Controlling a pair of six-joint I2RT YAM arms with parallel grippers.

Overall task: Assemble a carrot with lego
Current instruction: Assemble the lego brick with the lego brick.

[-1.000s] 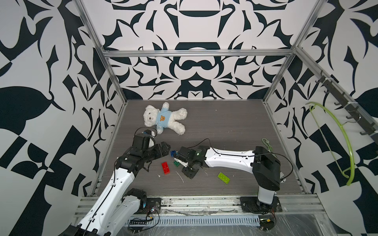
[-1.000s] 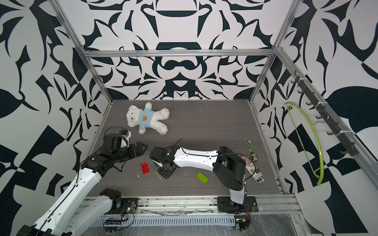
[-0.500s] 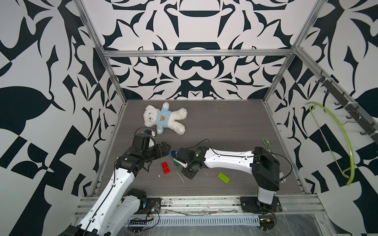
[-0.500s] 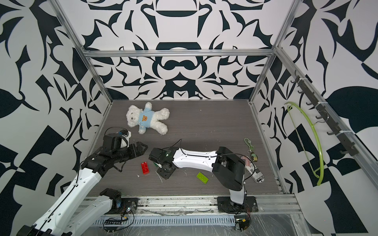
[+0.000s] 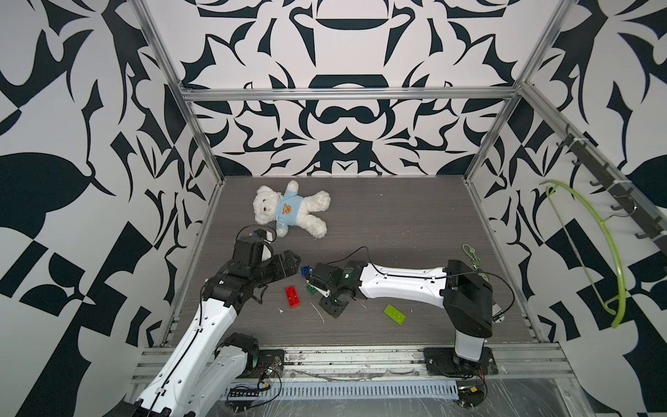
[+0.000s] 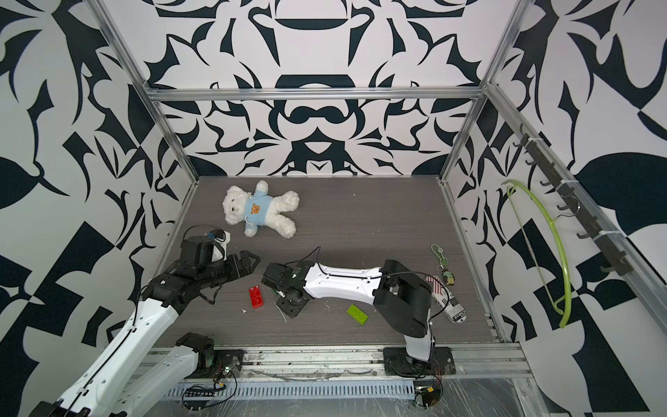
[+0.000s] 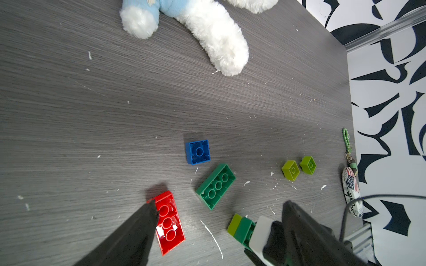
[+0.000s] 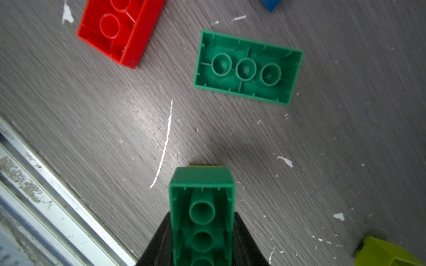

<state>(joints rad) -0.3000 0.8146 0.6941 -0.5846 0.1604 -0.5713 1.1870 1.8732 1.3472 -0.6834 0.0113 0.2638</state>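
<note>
A dark wood-grain table [image 5: 397, 224] sits inside a black-and-white patterned enclosure. A white teddy bear [image 5: 288, 213] lies well beyond both hands.

The right hand [image 5: 314, 285] is clamped on the start of the carrot, low over the table. This is a held dark green brick [image 8: 202, 207] with a lime tip brick [image 7: 234, 224] joined to its far end. The left hand [image 5: 290, 261] faces it, fingers spread wide with nothing gripped.

Loose lego lies ahead of the left hand, hollow sides up:
- a red oblong brick [image 7: 169, 222] at one fingertip, contact unclear
- a loose dark green brick [image 7: 215, 186] just ahead
- a blue square brick [image 7: 198, 152] beyond that
- a small lime brick [image 7: 290, 170] and a second small lime brick [image 7: 308, 165], off toward the right hand

A lime oblong brick [image 5: 394, 315] lies behind the right hand, beside its forearm.

Likely risks: the upturned bricks offer no studs, so pressing the stack onto one may only skid it. The left finger could knock the red brick. An off-centre push might snap the lime tip off.
</note>
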